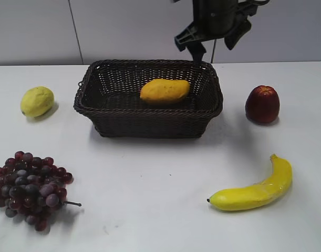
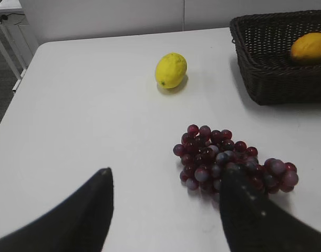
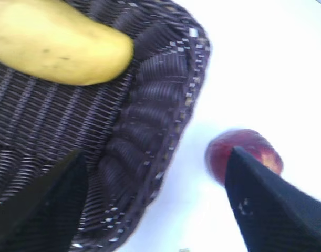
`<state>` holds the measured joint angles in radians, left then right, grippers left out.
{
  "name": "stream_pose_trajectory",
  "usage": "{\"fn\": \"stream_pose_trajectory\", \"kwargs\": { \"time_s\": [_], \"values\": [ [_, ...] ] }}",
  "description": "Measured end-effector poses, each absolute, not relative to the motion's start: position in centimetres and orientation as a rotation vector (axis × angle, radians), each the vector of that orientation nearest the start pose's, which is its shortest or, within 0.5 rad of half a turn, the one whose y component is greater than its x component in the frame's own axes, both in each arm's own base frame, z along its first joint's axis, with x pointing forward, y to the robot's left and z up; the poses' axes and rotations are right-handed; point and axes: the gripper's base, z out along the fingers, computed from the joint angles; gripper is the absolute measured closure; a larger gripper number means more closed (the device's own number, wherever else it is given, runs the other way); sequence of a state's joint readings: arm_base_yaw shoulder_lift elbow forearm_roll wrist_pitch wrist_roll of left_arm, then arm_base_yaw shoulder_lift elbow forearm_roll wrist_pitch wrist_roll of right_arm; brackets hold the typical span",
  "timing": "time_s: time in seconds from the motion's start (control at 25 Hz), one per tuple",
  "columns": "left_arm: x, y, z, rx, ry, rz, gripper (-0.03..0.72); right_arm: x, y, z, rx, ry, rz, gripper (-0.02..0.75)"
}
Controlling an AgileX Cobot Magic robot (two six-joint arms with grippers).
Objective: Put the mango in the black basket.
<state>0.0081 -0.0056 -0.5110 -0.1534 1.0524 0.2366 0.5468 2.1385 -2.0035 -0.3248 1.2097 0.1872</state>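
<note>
Lying on its side inside the black basket [image 1: 148,113], the mango [image 1: 164,90] rests on the woven floor toward the back wall, its long axis running across the basket. The right gripper [image 1: 211,30] hangs above and behind the basket's far right corner, its two fingers spread and holding nothing; from the right wrist view the dark fingertips [image 3: 265,210] frame the basket's braided rim [image 3: 165,121], with the mango [image 3: 58,47] inside it. A red apple [image 1: 262,104] stands on the white table [image 1: 160,210] to the right of the basket, clear of its wall, and shows blurred in the right wrist view [image 3: 244,155]. A lemon [image 1: 37,101] sits to the left of the basket, well apart from it. A bunch of dark red grapes [image 1: 29,186] lies in front of the basket and off to its left, and a banana [image 1: 254,191] lies in front and to its right. The left gripper [image 2: 163,210] hovers over the table with its fingers parted and empty, the grapes [image 2: 231,160] just beside its right finger, the lemon [image 2: 171,70] farther on, and the basket [image 2: 265,68] with the mango [image 2: 309,47] at the upper right.
</note>
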Motion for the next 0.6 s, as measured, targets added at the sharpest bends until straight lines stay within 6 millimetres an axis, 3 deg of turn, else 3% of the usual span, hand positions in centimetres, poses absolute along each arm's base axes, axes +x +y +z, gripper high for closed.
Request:
{"fn": "stream_pose_trajectory", "kwargs": {
  "time_s": [0.32,0.6],
  "values": [
    [-0.7,-1.2,28.2,0.237,1.996,-0.027,0.201,43.0,12.7,30.4,-0.257,2.714,-0.052,0.139],
    [-0.7,-1.2,28.2,0.237,1.996,-0.027,0.201,42.0,5.1,32.6,-0.063,2.714,-0.083,0.141]
  ]
}}
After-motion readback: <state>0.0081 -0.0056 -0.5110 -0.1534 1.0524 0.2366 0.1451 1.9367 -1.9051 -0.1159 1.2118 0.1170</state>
